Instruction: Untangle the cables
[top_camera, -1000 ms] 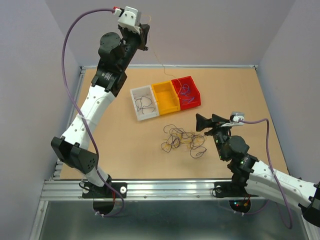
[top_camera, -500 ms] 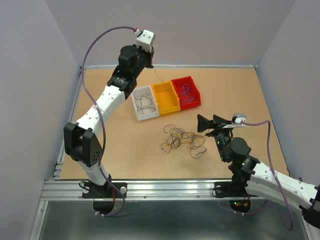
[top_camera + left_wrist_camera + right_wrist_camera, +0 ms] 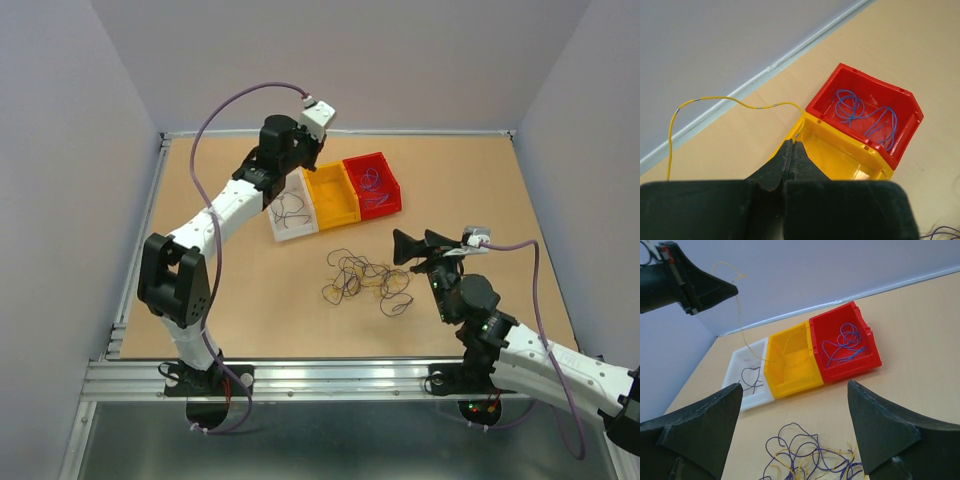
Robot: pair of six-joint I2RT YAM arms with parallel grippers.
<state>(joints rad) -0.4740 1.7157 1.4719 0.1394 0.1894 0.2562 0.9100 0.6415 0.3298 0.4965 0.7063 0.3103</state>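
The cables (image 3: 365,278) lie as a loose tangle of purple, yellow and dark loops on the table in front of my right gripper (image 3: 413,243). They also show at the bottom of the right wrist view, as the cables (image 3: 805,455). My right gripper (image 3: 795,386) is open and empty, a little short of the tangle. My left gripper (image 3: 791,143) is shut on a thin yellow wire (image 3: 740,102) and hovers over the back rim of the yellow bin (image 3: 840,150). From the right wrist view the wire (image 3: 739,315) hangs from the left gripper (image 3: 732,289) down towards that bin.
Three bins stand in a row behind the tangle. The white bin (image 3: 296,236) holds a dark wire, the yellow bin (image 3: 340,218) is in the middle, and the red bin (image 3: 385,208) holds purple-blue wires (image 3: 855,107). Walls close the table at the back and sides.
My left arm has swung down and to the right from high at the back left to over the bins, carrying the yellow wire. The right arm has stayed still.
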